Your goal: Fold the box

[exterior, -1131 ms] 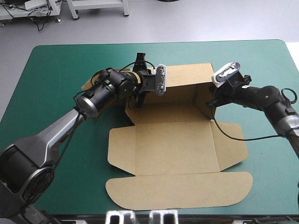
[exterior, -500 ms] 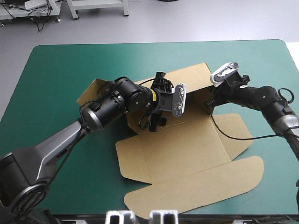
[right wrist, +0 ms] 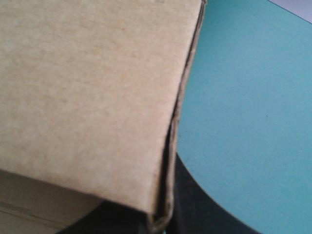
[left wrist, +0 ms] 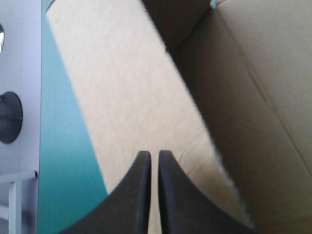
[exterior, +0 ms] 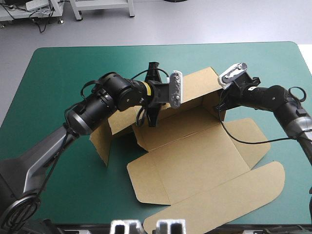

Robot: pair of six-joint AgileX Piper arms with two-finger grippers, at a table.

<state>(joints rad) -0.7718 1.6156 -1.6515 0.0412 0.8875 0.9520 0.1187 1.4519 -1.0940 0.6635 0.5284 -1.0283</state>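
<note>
L fingers (left wrist: pixel 142 197) over box (exterior: pixel 195 156) wall, R fingers (right wrist: pixel 209 209) pinch corner

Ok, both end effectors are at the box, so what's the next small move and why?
Probably have the left end effector ease the back wall more upright. The right end effector grips the right corner, yet the left side wall splays outward, so the box isn't square.

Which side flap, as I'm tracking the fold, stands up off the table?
The left flap: it stands raised with a shadow beneath, while the right flap lies flat.
</note>
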